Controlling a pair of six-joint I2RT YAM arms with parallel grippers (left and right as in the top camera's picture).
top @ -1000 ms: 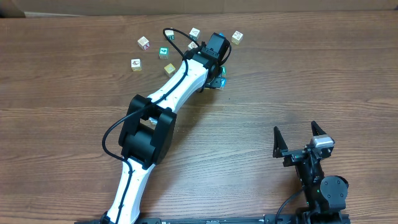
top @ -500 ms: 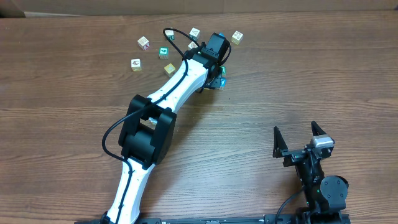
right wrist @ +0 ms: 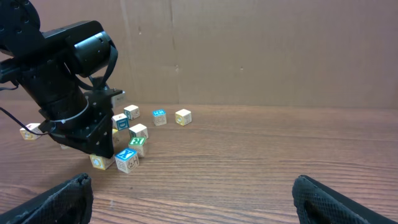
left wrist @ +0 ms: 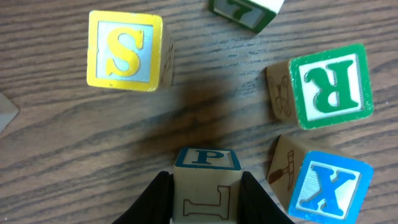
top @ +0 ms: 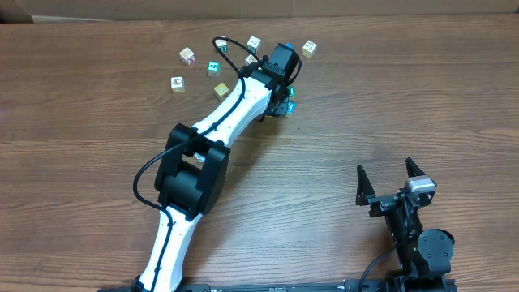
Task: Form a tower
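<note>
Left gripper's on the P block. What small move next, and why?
Probably lift straight up, slowly. The left gripper is shut on the teal P block, and the blue X block sits close beside it, so a sideways move could knock that one.

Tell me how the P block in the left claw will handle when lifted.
The P block looks like a small wooden cube, so it is probably stiff and light. Its flat sides are pinched by the left claw, so the grip should hold, though smooth faces might slip. It shouldn't roll; set down off-centre, it could tip.
</note>
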